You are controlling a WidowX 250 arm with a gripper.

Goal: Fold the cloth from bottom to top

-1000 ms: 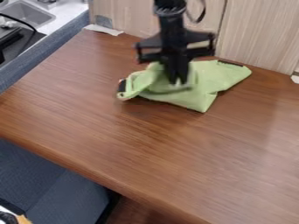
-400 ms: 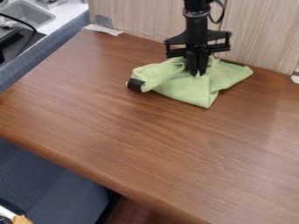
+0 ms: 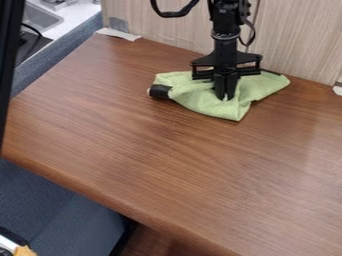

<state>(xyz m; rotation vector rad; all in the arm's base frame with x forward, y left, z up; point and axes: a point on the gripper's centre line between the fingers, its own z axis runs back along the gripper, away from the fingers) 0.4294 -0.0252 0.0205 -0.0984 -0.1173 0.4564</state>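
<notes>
Green cloth (image 3: 208, 104), rumpled on brown table (image 3: 160, 165), pale panel (image 3: 300, 40) behind, metal sink (image 3: 41, 19) beyond, end effector (image 3: 226, 97) nearly closed, hold unclear

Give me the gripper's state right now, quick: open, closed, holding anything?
Gripper: down at the green cloth; nearly closed; whether it is holding it cannot be told.

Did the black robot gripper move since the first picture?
Yes, the gripper moved to the picture's right, closer to the pale wood-grain wall's upright seam.
</notes>
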